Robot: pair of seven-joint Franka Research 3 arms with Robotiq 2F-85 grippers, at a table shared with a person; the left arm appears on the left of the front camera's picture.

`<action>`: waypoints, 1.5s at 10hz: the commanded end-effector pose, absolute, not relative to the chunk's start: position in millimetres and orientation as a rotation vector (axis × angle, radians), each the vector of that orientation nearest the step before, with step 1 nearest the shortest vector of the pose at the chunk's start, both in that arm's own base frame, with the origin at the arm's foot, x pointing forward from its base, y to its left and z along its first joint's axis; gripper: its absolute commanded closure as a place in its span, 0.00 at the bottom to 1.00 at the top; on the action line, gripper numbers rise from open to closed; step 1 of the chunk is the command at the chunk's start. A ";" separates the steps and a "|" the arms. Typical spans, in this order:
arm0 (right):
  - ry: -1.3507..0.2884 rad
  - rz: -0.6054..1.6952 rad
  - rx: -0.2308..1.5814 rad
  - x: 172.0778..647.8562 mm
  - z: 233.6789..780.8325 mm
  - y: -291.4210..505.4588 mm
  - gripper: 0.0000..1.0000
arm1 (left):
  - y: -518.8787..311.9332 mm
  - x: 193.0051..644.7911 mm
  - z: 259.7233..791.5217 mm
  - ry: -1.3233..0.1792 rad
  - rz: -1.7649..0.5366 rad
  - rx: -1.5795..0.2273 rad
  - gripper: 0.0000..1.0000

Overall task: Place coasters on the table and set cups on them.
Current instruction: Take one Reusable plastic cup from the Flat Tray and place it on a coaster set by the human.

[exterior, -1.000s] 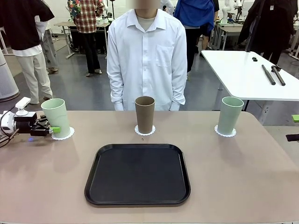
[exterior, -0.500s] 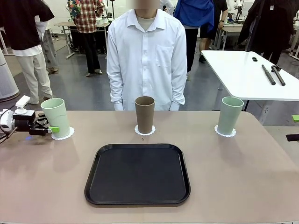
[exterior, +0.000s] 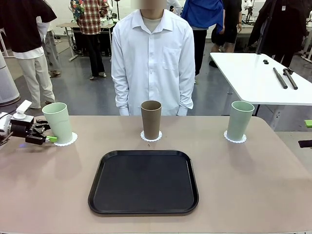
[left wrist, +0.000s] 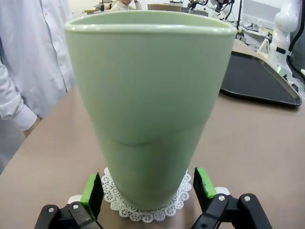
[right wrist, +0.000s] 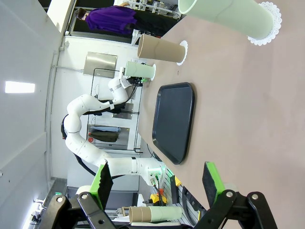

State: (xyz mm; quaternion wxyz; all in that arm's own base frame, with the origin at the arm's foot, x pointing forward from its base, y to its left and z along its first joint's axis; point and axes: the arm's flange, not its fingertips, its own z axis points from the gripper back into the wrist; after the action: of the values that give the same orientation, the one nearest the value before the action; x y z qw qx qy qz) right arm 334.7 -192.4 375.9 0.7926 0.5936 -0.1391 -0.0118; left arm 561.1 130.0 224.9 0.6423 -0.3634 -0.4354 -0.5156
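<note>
The left gripper [left wrist: 148, 188] stands spread, pads flanking the mint cup [left wrist: 150, 105] on its coaster [left wrist: 143, 210]. All cups look placed; next, I judge, it backs clear.

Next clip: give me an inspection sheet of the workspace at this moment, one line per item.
Surface: beige table, bare around the items.
Job's things: left mint cup, brown cup and right mint cup, each upright on a coaster, e.g..
Clutter: empty black tray at table centre.
Grippers: left gripper open, fingers either side of the left mint cup's base, not touching; right gripper open, holding nothing.
Cables: a cable at the left gripper's wrist.
Surroundings: person in white shirt at far edge; white table with dark tools.
</note>
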 end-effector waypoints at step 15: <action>-0.309 -0.025 1.279 331.3 376.2 -189.5 0.00 | 95.1 438.0 482.7 -0.360 -0.989 -0.042 0.00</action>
State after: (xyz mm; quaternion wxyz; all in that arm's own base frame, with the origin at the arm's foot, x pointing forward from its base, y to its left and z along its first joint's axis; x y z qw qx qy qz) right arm 334.8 -192.2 375.9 0.7926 0.5936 -0.1390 -0.0117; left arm 447.3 110.1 480.4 0.8541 -0.0247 -0.1881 -0.4843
